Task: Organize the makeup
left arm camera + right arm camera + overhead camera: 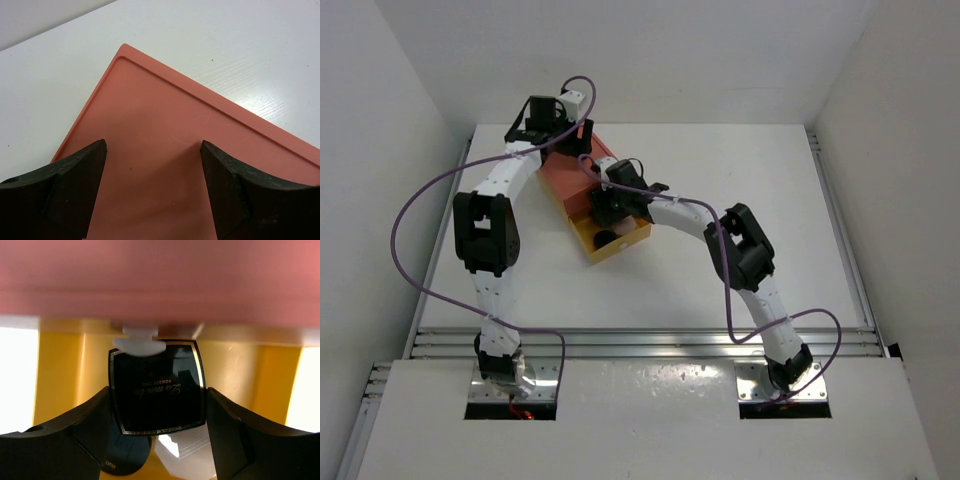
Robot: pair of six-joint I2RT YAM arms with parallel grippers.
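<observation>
My right gripper (157, 392) reaches into the open yellow drawer (240, 375) and is shut on the black square compact (150, 370), one finger on each side edge. A white knob on the orange box's front juts over the compact's far edge. Below the compact lie a black round compact (125, 457) and a pale octagonal compact (187, 457) under glare. In the top view the right gripper (610, 215) is over the drawer (630, 243). My left gripper (152, 145) is open and empty, just above the orange box lid (165, 100). The bottles are out of view.
The orange box (565, 175) stands at the back left of the white table (750, 200), its yellow drawer pulled out toward the front right. The left gripper (565, 130) hovers at the box's far end. White walls close in the table's sides and back.
</observation>
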